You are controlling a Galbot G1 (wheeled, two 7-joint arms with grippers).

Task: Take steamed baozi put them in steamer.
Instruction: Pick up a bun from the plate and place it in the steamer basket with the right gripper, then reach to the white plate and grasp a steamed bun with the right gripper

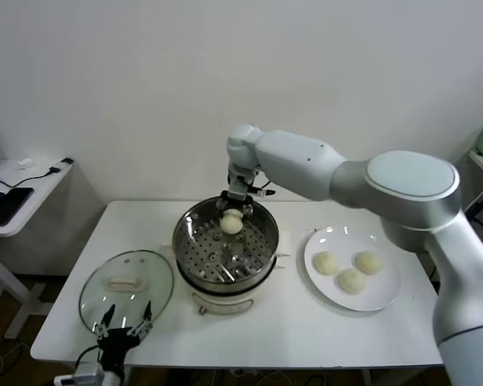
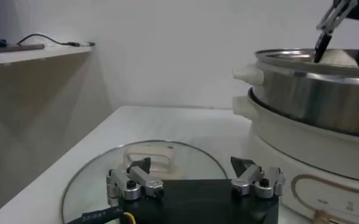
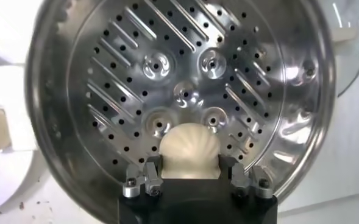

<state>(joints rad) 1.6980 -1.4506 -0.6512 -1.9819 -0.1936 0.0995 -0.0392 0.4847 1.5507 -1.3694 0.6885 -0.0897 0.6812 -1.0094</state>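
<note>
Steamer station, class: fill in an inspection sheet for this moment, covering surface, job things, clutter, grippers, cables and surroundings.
Surface: white table, bare at the front.
Job things: steamer at centre, perforated tray otherwise bare; one baozi held over its far side; three baozi on the plate to its right.
Clutter: glass lid lying flat to the steamer's left.
Grippers: right gripper shut on the baozi above the tray; left gripper open, idle at the table's front edge by the lid.
Cables: a black cable on the side desk.
Surroundings: white wall; side desk at left with dark devices.
</note>
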